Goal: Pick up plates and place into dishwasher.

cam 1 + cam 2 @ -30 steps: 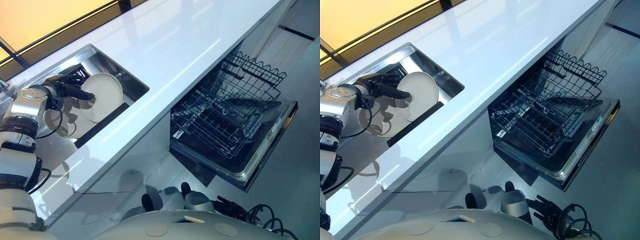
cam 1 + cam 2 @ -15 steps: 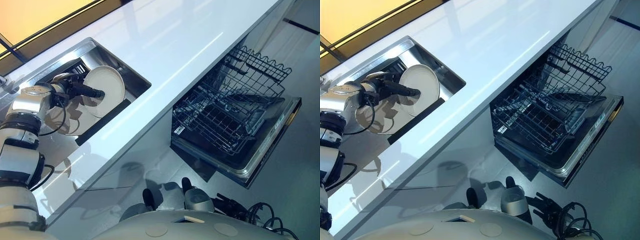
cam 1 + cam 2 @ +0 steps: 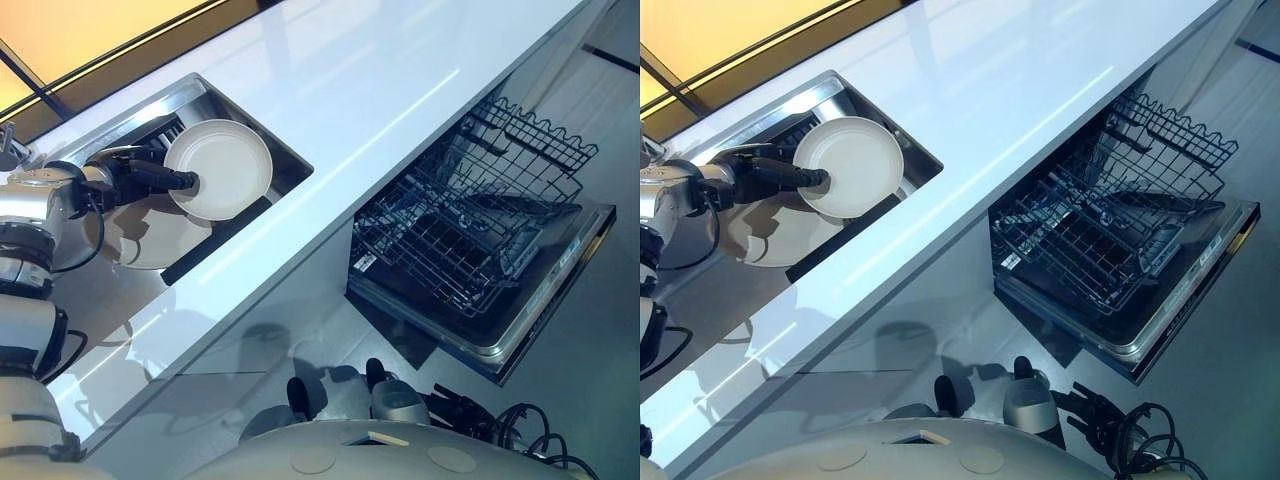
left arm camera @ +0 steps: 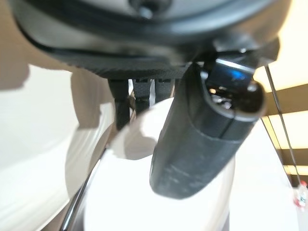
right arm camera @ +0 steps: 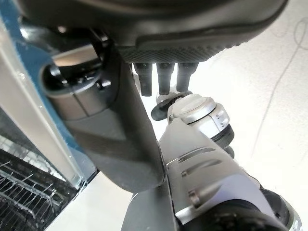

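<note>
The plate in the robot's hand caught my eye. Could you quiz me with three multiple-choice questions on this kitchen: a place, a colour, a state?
1. Where is the held plate?
A) over the sink
B) on the worktop
C) on the floor

2. What colour is it?
A) black
B) cream-white
C) blue

3. How is the dishwasher?
A) shut tight
B) lying on its side
C) open, rack pulled out

Answers:
1 A: the left hand grips it above the basin.
2 B: its face is pale cream.
3 C: the door is down and the wire rack sticks out.
</note>
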You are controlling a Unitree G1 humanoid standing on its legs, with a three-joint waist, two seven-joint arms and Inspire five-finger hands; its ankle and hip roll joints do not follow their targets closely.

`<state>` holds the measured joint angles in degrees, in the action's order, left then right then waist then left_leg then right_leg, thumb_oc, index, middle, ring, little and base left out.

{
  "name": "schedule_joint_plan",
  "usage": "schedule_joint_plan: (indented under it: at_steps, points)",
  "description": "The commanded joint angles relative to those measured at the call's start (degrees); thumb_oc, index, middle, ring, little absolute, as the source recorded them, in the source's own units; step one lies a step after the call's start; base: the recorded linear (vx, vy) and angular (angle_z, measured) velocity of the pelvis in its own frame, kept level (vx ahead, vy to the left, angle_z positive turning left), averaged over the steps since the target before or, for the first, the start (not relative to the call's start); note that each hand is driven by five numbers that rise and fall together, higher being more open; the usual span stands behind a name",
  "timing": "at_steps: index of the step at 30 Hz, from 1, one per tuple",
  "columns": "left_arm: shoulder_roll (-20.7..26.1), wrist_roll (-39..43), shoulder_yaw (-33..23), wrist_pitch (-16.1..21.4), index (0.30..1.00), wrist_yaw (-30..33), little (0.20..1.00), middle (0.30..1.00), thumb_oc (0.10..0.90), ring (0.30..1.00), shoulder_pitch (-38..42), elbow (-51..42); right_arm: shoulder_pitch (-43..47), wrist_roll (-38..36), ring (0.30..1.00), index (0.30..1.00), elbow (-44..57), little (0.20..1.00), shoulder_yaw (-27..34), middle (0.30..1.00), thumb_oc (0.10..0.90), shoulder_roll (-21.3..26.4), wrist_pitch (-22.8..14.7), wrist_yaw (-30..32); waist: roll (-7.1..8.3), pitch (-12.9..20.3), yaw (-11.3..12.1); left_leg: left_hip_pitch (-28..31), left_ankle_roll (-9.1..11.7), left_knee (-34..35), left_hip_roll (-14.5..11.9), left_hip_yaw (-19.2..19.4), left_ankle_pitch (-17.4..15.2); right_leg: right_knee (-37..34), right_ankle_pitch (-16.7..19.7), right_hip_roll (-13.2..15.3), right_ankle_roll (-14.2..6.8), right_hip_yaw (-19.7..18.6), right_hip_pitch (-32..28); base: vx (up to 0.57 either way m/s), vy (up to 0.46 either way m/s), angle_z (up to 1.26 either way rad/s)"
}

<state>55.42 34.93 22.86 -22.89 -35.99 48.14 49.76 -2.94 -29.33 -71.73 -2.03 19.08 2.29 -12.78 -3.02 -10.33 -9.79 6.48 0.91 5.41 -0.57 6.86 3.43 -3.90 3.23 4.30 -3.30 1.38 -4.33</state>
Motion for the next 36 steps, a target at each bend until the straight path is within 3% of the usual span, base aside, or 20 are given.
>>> schedule_joint_plan:
  at_steps: [1,11,14,16,18,21,23,25,27,28,30,33,35,36]
  points:
    - [0.1,5.1,-0.1,5.6,0.3,-0.2,0.2,0.3,0.1,0.3,8.1,-4.4,1.4,-2.6,0.9,0.9,0.3,0.9,1.1,0.9,0.8,2.2,-2.4,-1.2,-2.53,2.6,-0.8,-0.6,-4.6,-0.4,5.5,1.0,-5.4,4.7,-1.1,-3.3,-3.9,-1.9,4.7,-0.05,-0.024,0.02]
    - [1.0,5.1,-0.7,9.8,0.3,5.8,0.2,0.3,0.1,0.3,10.4,-5.1,2.6,-9.3,0.9,0.9,3.2,0.9,0.5,0.9,0.8,1.5,-4.8,-2.7,-2.27,4.3,-0.2,0.1,-4.1,-0.4,5.0,0.2,-5.6,4.0,-1.8,-3.9,-3.1,-1.4,3.0,-0.04,-0.023,0.02]
    - [1.6,3.8,-2.6,12.7,0.3,11.0,0.2,0.3,0.1,0.3,10.3,-6.6,2.5,-9.5,0.9,0.9,9.5,0.9,-0.1,0.9,0.8,1.1,-7.4,-2.4,-2.08,4.6,-0.2,0.4,-3.9,-0.4,4.7,0.3,-5.7,3.6,-1.9,-4.0,-2.9,-1.2,2.6,-0.06,-0.036,0.0]
    - [2.9,3.2,-4.4,14.7,0.3,14.8,0.2,0.3,0.1,0.3,10.2,-8.1,1.6,-7.5,0.9,0.9,19.0,0.9,-2.7,0.9,0.8,1.0,-8.2,-0.4,-1.82,4.7,-0.3,0.4,-3.8,-0.4,4.6,0.3,-5.6,3.3,-1.9,-4.2,-2.7,-1.4,2.3,-0.07,-0.046,-0.02]
    - [4.8,2.8,-6.9,17.4,0.3,20.2,0.2,0.3,0.1,0.3,9.2,-9.8,-0.4,-11.6,0.9,0.9,31.8,0.9,-5.2,0.9,0.8,0.5,-6.0,-2.1,-1.42,4.7,-0.8,0.3,-3.7,-0.4,4.4,0.4,-5.6,3.1,-2.1,-4.4,-2.5,-1.6,2.3,-0.09,-0.054,-0.02]
    - [6.5,0.6,-10.5,22.5,0.3,25.6,0.2,0.3,0.1,0.3,6.6,-10.5,-3.0,-17.9,0.9,0.9,43.5,0.9,-6.8,0.9,0.8,-0.4,-1.4,-11.6,-0.84,4.7,-1.2,0.2,-3.7,-0.4,4.2,0.6,-5.7,3.1,-2.3,-4.6,-2.2,-1.7,2.3,-0.08,-0.053,-0.03]
    - [7.7,-0.7,-13.3,27.7,0.3,29.5,0.2,0.3,0.1,0.3,4.7,-10.4,-4.5,-22.2,0.9,0.9,50.7,0.9,-8.2,0.9,0.8,-0.6,2.0,-21.1,-0.23,4.9,-1.2,0.1,-3.6,-0.4,4.0,0.7,-5.6,3.0,-2.6,-4.7,-2.2,-1.7,2.2,-0.09,-0.078,-0.04]
    - [8.5,-4.2,-14.0,33.5,0.3,33.7,0.2,0.3,0.1,0.3,3.6,-10.1,-4.5,-28.0,0.9,0.9,57.7,0.9,-8.6,0.9,0.8,2.0,5.2,-26.9,0.25,5.2,-1.3,-0.1,-3.3,-0.4,3.8,1.0,-5.5,2.8,-2.6,-4.8,-2.3,-1.6,2.3,-0.07,-0.072,-0.05]
    - [9.3,-7.5,-14.0,37.6,0.3,37.6,0.2,0.3,0.1,0.3,3.3,-10.6,-3.9,-32.4,0.9,0.9,62.5,0.9,-7.0,0.9,0.8,4.5,8.3,-30.7,0.64,5.5,-1.3,-0.3,-3.0,-0.4,3.5,1.3,-5.3,2.8,-2.5,-4.8,-2.4,-1.6,2.5,-0.05,-0.059,-0.03]
    - [9.6,-9.2,-14.2,39.9,0.3,39.2,0.2,0.3,0.1,0.3,2.8,-11.0,-3.5,-33.0,0.9,0.9,64.6,0.9,-5.8,0.9,0.8,5.8,8.1,-31.6,0.84,5.7,-1.2,-0.3,-2.8,-0.4,3.4,1.5,-5.3,2.7,-2.4,-4.8,-2.5,-1.5,2.5,-0.04,-0.055,-0.01]
    - [10.2,-10.8,-14.9,42.0,0.3,42.1,0.2,0.3,0.1,0.3,1.9,-13.7,-1.9,-36.7,0.9,0.9,69.2,0.9,-1.9,0.9,0.8,9.2,10.7,-30.1,1.17,6.0,-1.3,-0.3,-2.6,-0.4,3.2,1.9,-5.3,2.5,-2.3,-4.7,-2.4,-1.5,2.6,-0.02,-0.036,0.03]
    - [9.5,-15.5,-18.3,43.9,0.3,46.5,0.2,0.3,0.1,0.3,-2.2,-19.7,-0.4,-38.3,0.9,0.9,73.4,0.9,4.7,0.9,0.8,12.1,7.2,-25.1,1.44,6.4,-1.6,-0.2,-2.4,-0.4,2.9,2.4,-5.5,2.5,-2.3,-4.9,-2.2,-1.8,2.6,-0.01,-0.011,0.03]
    - [9.0,-17.7,-21.1,44.1,0.3,48.5,0.2,0.3,0.1,0.3,-5.6,-24.8,0.8,-38.3,0.9,0.9,76.7,0.9,9.8,0.9,0.8,13.2,0.2,-16.4,1.5,6.6,-2.1,0.0,-2.4,-0.4,2.8,3.1,-5.6,2.5,-2.3,-5.0,-2.1,-2.1,2.7,0.0,0.0,0.0]
    - [8.4,-18.6,-23.0,44.4,0.3,48.8,0.2,0.3,0.1,0.3,-7.7,-27.1,1.2,-35.6,0.9,0.9,78.2,0.9,11.9,0.9,0.8,12.6,-5.1,-11.2,1.39,6.7,-2.2,0.1,-2.4,-0.4,2.8,3.4,-5.7,2.6,-2.3,-5.1,-2.0,-2.2,2.7,0.0,0.0,0.0]
